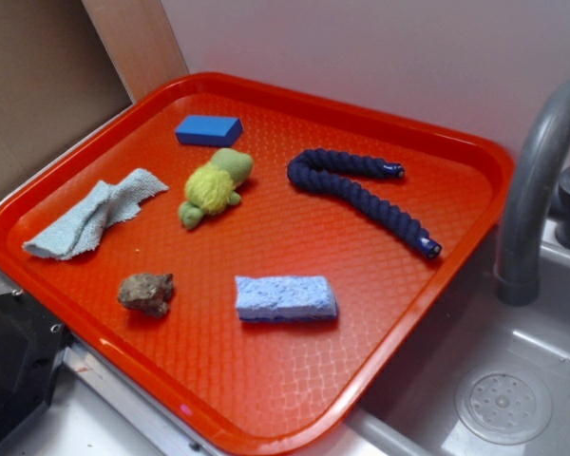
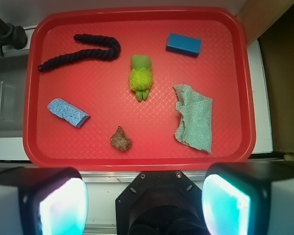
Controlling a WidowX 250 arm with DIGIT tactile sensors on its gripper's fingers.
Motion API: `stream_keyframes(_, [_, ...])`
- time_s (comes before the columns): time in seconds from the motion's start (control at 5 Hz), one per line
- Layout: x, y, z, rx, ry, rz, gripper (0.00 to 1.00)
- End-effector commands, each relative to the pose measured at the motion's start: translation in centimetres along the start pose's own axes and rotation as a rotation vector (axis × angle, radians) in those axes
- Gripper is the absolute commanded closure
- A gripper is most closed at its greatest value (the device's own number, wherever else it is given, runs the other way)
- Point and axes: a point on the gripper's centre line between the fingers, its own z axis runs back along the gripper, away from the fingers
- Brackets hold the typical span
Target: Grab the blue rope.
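Note:
The blue rope [image 1: 380, 211] is a dark navy twisted cord with shiny blue ends. It lies bent in a hook shape at the back right of the red tray [image 1: 266, 237]. In the wrist view the blue rope [image 2: 83, 55] is at the tray's [image 2: 103, 98] far left. My gripper [image 2: 144, 205] hangs high above the near side of the tray, well away from the rope. Its cyan pads [image 2: 63, 208] stand wide apart with nothing between them, so it is open. The exterior view does not show the gripper.
Also on the tray are a blue block [image 1: 209, 130], a green and yellow plush toy [image 1: 214, 185], a pale teal cloth [image 1: 95, 214], a brown lump [image 1: 147, 293] and a light blue sponge [image 1: 285, 297]. A grey faucet [image 1: 537, 190] and sink [image 1: 475, 380] are at the right.

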Motion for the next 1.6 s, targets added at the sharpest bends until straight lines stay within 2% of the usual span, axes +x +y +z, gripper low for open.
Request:
stream_keyframes(0.0, [0.0,0.0,0.0,0.0,0.0,0.0,0.0])
stream_keyframes(0.2, [3.1,-1.8,-0.6,-0.023,-0.101,-0.25,0.0])
stream_keyframes(0.4, [5.2,-4.6,-1.6,-0.012,-0.128,-0.505,0.0])
stream_keyframes(0.6, [7.1,-7.8,-3.2,0.039,-0.144,-0.768,0.0])
stream_keyframes(0.8, [8.2,-10.4,-5.2,0.071,-0.132,-1.006,0.0])
stream_keyframes(1.0, [10.0,-12.0,-7.9,0.085,-0.09,-1.202,0.0])
stream_keyframes(1.2, [11.8,-13.2,-11.5,0.103,0.009,-1.357,0.0])
stream_keyframes(1.4, [13.0,-13.5,-15.3,0.092,0.112,-1.492,0.0])
